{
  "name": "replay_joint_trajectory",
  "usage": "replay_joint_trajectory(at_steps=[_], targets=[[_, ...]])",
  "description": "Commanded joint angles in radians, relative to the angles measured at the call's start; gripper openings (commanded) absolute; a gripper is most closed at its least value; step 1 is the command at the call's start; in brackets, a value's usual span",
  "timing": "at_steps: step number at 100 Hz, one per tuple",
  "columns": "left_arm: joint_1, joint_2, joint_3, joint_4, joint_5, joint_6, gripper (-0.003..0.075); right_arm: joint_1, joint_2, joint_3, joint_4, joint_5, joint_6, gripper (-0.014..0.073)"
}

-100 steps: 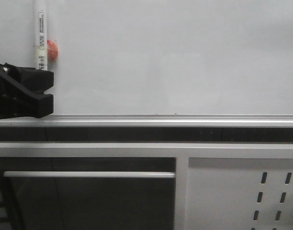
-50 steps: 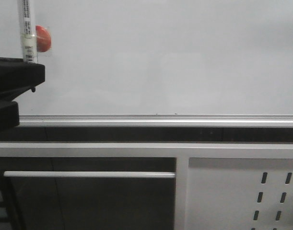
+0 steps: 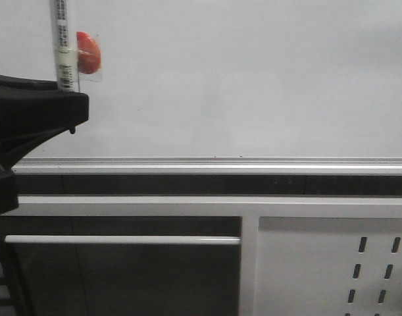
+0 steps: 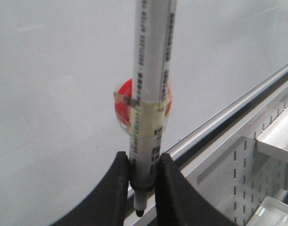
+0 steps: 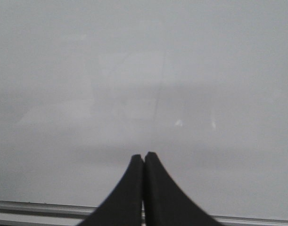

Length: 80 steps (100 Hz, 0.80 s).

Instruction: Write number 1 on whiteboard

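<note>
The whiteboard fills the upper front view, glossy white with a silver bottom rail. No stroke of the number 1 shows on it. My left gripper is shut on a white marker pen with a barcode label and a red disc taped to it. The pen stands upright, its black tip pointing down below the fingers. In the front view the left gripper is at the far left, before the board. My right gripper is shut and empty, facing the whiteboard.
Below the board's rail runs a dark gap and a white frame bar. A white metal panel with slotted holes is at the lower right. A silver rod crosses the dark opening at the lower left. White trays hang on the panel.
My left gripper with the pen moved up and left, then back to the right. It now sits higher than one second ago. The board looks the same.
</note>
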<state>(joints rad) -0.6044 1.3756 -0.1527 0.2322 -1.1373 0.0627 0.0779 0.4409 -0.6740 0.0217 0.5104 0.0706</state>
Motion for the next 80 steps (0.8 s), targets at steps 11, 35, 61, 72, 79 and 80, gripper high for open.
replay_joint_trajectory(at_steps=[11,35,61,72,79,80], targets=[[-0.008,-0.025,-0.014,0.069,-0.076,-0.043,-0.0018,-0.007,0.017,-0.027,0.075,-0.099,-0.006,-0.0079],[-0.008,-0.025,-0.122,0.286,0.246,-0.152,-0.0018,-0.007,0.092,-0.027,0.142,0.048,-0.006,-0.0079],[-0.011,-0.034,-0.328,0.790,0.577,-0.568,-0.0018,0.008,0.201,-0.027,0.526,0.190,-0.418,-0.0079],[-0.051,-0.049,-0.402,1.074,0.665,-0.752,-0.0018,0.008,0.251,-0.027,0.678,0.251,-0.549,-0.0079],[-0.084,-0.058,-0.436,1.184,0.704,-0.839,-0.0018,0.008,0.288,-0.027,0.751,0.310,-0.638,-0.0078],[-0.092,-0.057,-0.443,1.195,0.707,-0.846,-0.0018,0.008,0.292,-0.027,0.767,0.322,-0.655,-0.0077]])
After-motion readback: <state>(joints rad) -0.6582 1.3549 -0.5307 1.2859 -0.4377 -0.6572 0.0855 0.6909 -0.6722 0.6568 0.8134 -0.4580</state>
